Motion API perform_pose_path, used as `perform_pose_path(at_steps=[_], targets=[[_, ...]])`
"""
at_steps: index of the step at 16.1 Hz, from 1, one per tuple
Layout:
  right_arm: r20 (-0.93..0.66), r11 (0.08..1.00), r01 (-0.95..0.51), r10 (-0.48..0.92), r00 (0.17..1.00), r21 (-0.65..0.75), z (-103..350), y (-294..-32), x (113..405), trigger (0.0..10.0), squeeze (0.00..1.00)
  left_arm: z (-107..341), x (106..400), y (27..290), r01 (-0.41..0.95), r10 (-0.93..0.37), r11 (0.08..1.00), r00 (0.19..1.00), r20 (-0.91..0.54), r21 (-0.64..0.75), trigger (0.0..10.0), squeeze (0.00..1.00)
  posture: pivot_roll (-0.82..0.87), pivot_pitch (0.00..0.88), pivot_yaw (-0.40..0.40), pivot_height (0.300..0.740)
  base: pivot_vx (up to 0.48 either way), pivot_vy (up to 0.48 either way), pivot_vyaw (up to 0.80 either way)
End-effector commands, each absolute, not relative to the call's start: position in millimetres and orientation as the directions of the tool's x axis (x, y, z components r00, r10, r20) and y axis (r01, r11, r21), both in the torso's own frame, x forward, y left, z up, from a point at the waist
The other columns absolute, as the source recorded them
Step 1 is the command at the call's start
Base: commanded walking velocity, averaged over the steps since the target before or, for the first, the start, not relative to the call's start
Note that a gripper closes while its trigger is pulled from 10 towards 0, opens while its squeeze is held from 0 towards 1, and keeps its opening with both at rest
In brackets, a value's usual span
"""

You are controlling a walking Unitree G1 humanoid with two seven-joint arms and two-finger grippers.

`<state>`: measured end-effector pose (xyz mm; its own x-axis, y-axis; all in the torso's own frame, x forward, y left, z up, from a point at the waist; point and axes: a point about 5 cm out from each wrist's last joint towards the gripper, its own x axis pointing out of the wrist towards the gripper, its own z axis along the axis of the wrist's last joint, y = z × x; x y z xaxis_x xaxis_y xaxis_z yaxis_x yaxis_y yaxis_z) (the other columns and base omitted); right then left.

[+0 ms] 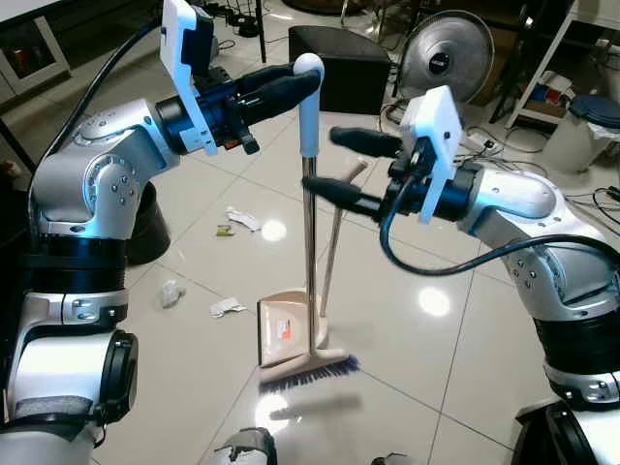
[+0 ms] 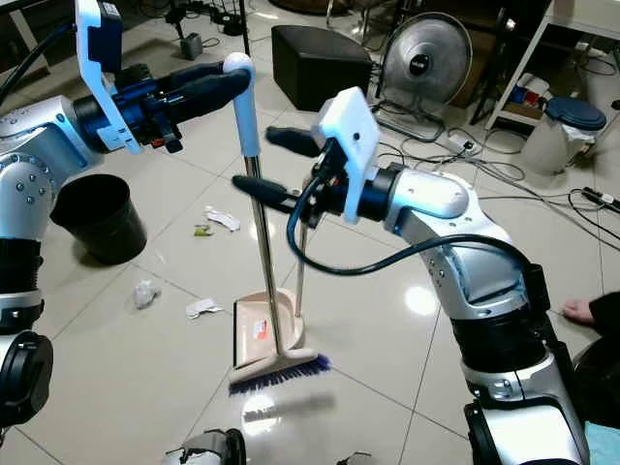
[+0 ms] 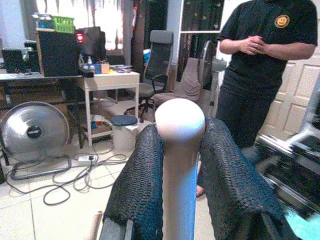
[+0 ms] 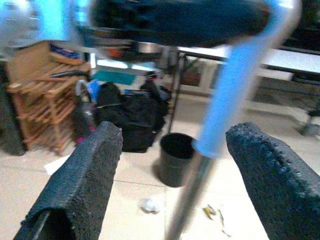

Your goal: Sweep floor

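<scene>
The left gripper [image 1: 295, 82] is clamped on the rounded white top of the broom handle [image 1: 309, 116], its two black fingers [image 3: 137, 190] pressed against either side of the knob, holding the broom [image 1: 308, 368] upright just above the tiled floor [image 1: 436, 339]. Straight down from this gripper, the metal shaft ends in a beige head with blue bristles hanging just above the floor. The dustpan [image 1: 283, 329] lies just behind the bristles, touching the broom head, and its thin pole [image 1: 334, 242] leans up toward the right gripper. The right gripper [image 1: 334, 165] is spread wide, one finger above and one below, with its tips just beside the broom shaft, below the left gripper; the pictures do not show whether it touches the shaft. Below and to the left of the left gripper, crumpled paper scraps [image 1: 226, 307] lie scattered on the floor near the dustpan, and a black bin [image 2: 97, 218] stands beyond them. Well beyond both grippers are a floor fan [image 1: 444, 53], a black box [image 1: 334, 58] and loose cables. In the left wrist view a person [image 3: 260, 75] in a black shirt stands past the broom knob with hands clasped.
</scene>
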<state>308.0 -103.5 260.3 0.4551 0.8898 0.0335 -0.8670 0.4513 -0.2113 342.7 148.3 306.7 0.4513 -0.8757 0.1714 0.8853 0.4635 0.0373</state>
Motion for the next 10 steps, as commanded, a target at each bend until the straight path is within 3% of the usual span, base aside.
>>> perform_pose_path(at_steps=[1, 4, 7, 10], targets=[[0.058, 0.505, -0.836, 0.861, 0.506, -0.215, 264, -109, 316, 10.0, 0.00, 322, 337, 142, 0.905, -0.897, 0.416, 0.393, 0.203, 0.087, 0.0, 0.00, -0.07, 0.064, 0.028, 0.740, 0.000, 0.000, 0.00], [0.108, 0.503, -0.849, 0.864, 0.491, -0.161, 268, -100, 326, 10.0, 0.00, 323, 331, 135, 0.922, -0.912, 0.376, 0.352, 0.209, 0.088, 0.0, 0.00, -0.06, 0.057, 0.024, 0.740, 0.000, 0.000, 0.00], [0.163, 0.395, -0.914, 0.911, 0.379, -0.086, 270, -85, 328, 10.0, 0.00, 322, 329, 128, 0.929, -0.920, 0.358, 0.336, 0.204, 0.087, 0.0, 0.00, -0.05, 0.049, 0.021, 0.740, 0.000, 0.000, 0.00], [0.135, 0.370, -0.923, 0.925, 0.356, -0.103, 268, -81, 329, 10.0, 0.00, 324, 327, 124, 0.934, -0.924, 0.346, 0.322, 0.207, 0.092, 0.0, 0.00, -0.05, 0.041, 0.016, 0.740, 0.000, 0.000, 0.00]])
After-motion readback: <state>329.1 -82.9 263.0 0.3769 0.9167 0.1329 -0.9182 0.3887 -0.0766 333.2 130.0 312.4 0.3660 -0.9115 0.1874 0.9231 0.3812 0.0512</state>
